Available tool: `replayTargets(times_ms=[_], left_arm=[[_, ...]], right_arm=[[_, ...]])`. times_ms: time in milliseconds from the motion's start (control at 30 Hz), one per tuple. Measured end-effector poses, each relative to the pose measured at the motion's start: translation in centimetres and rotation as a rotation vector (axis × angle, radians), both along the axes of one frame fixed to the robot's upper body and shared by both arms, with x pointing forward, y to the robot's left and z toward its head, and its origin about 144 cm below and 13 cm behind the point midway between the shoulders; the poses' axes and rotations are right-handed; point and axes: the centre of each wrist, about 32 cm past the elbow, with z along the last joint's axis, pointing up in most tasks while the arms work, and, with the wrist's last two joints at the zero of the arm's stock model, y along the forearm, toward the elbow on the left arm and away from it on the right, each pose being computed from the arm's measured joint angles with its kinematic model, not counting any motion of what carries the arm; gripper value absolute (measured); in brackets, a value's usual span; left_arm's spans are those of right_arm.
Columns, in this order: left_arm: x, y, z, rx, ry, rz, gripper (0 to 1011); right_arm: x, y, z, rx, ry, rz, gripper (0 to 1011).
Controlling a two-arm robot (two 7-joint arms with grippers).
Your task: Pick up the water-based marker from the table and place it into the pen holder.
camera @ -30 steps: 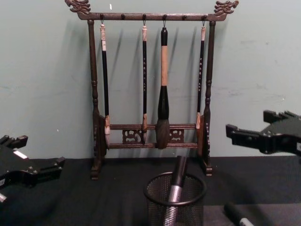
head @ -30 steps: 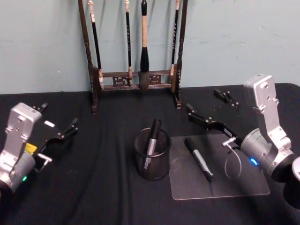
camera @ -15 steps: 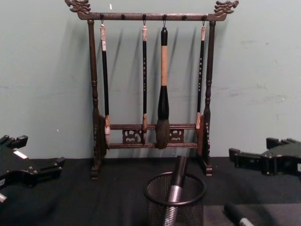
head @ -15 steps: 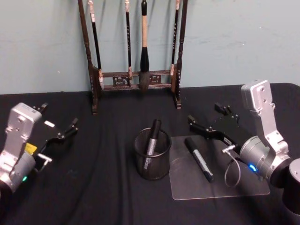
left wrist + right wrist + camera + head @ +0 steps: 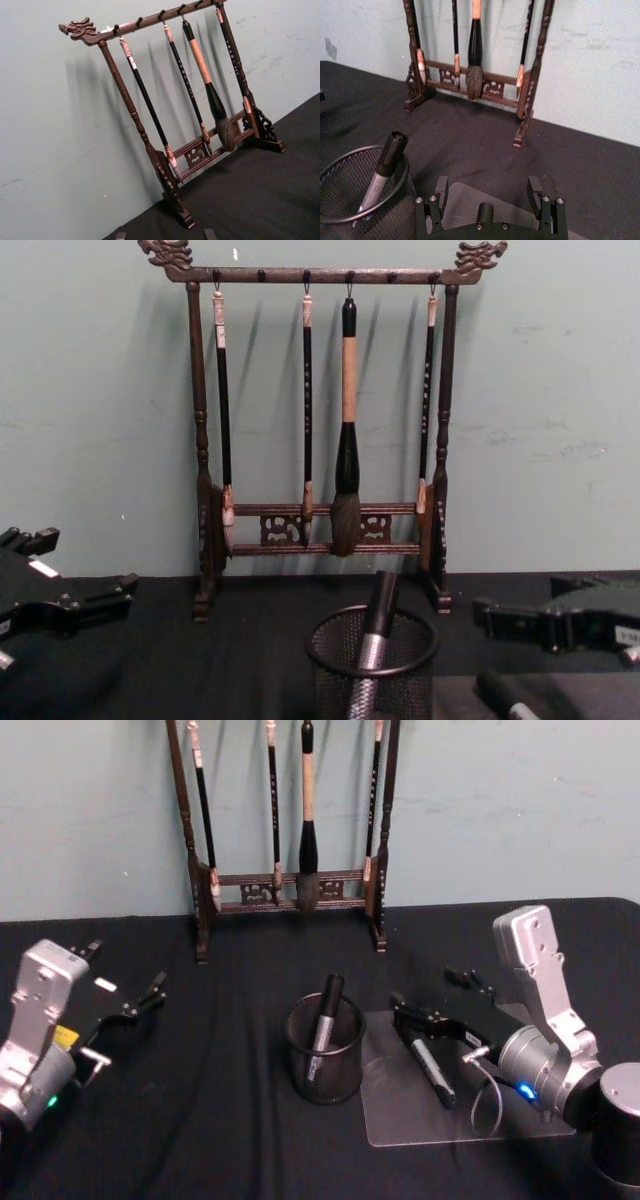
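A black water-based marker [image 5: 425,1060] with a silver label lies on the grey mat [image 5: 405,1115] on the black table [image 5: 220,1120], just right of the pen holder [image 5: 325,1082]; its cap end shows in the chest view [image 5: 503,695]. The pen holder is a black mesh cup [image 5: 330,680] [image 5: 340,197] with another marker [image 5: 322,1018] [image 5: 385,162] leaning inside it. My right gripper [image 5: 430,995] [image 5: 545,615] [image 5: 488,187] hangs open low above the far end of the lying marker, nothing between its fingers. My left gripper [image 5: 125,970] [image 5: 60,585] rests open at the table's left.
A tall dark wooden rack [image 5: 290,890] [image 5: 325,530] [image 5: 200,145] [image 5: 475,82] hung with calligraphy brushes stands at the table's back against a pale green wall. Open black cloth lies between the left gripper and the pen holder.
My right gripper has come down to just over the lying marker. The left arm and both markers stayed put.
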Motion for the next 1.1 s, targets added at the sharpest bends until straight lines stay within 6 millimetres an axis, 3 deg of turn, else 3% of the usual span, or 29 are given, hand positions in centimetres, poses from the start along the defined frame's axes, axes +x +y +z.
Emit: replayTargets(times_ms=[1100], left_arm=[[0.0,0.0,0.0,0.0,0.0,0.0,1009]], right_arm=[[0.0,0.4,-2.5,-0.035,0.1,0.01,1002]])
